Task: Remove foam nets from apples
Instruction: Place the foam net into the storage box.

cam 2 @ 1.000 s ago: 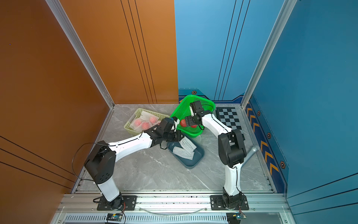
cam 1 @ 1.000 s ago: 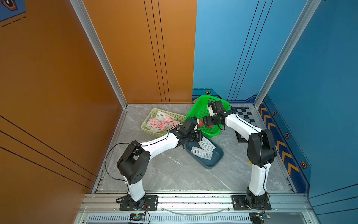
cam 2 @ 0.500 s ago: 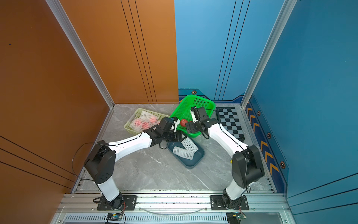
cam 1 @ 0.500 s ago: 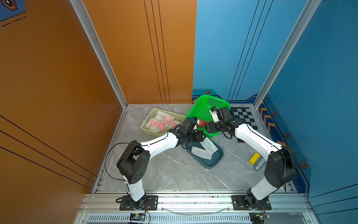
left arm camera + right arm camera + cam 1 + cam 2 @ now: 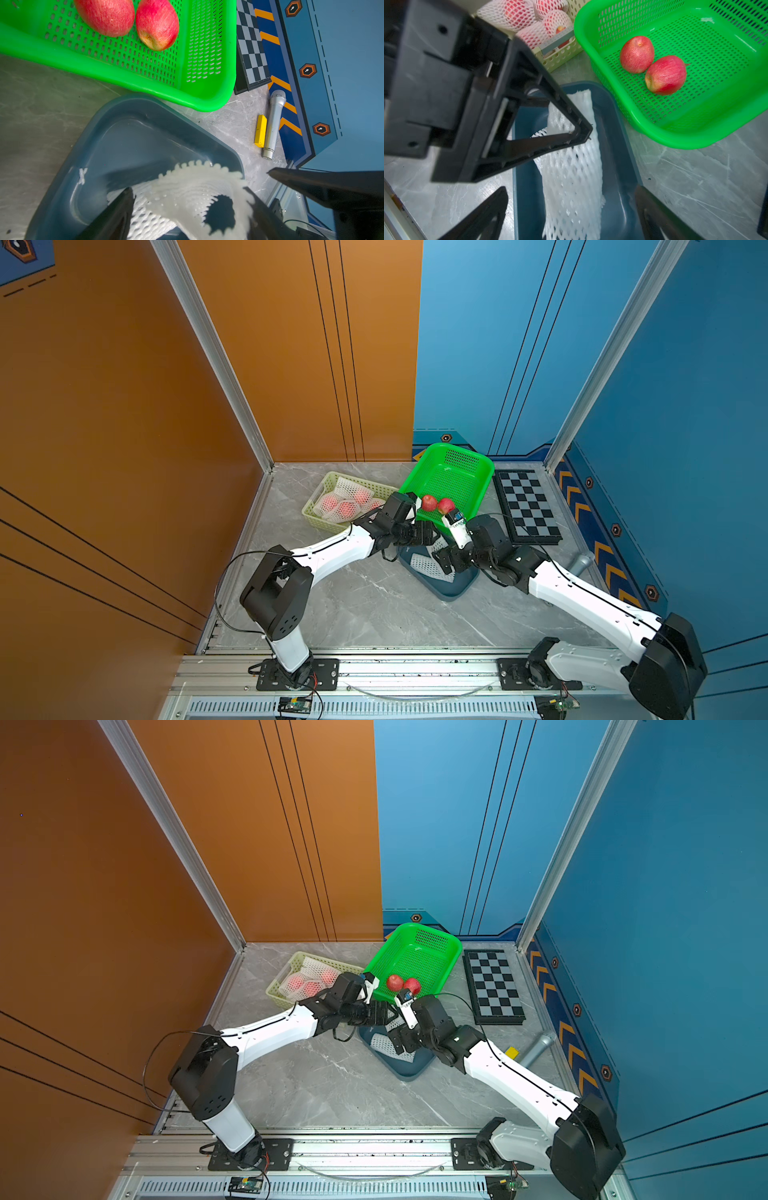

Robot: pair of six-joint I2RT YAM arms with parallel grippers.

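Observation:
Two bare red apples (image 5: 429,502) (image 5: 665,75) lie side by side in the green basket (image 5: 478,464). Several apples still in white foam nets (image 5: 345,506) (image 5: 519,12) fill the pale yellow basket (image 5: 320,493). My left gripper (image 5: 188,189) hangs open over the dark blue tray (image 5: 83,149). A blurred loose foam net (image 5: 187,191) lies between its spread fingers. Another foam net (image 5: 571,176) lies flat in the tray. My right gripper (image 5: 571,188) hovers open over the tray's near end, with nothing held. In both top views the grippers (image 5: 432,537) (image 5: 401,1042) face each other closely.
A chessboard (image 5: 525,506) lies to the right of the green basket. A silver microphone (image 5: 274,122) and a yellow block (image 5: 260,131) rest by the right wall. The green basket's rim overlaps the tray's far corner. Walls enclose three sides.
My right arm has swung back from the green basket to above the blue tray, staying open. My left gripper has opened, and the foam net it held now hangs loose over the tray.

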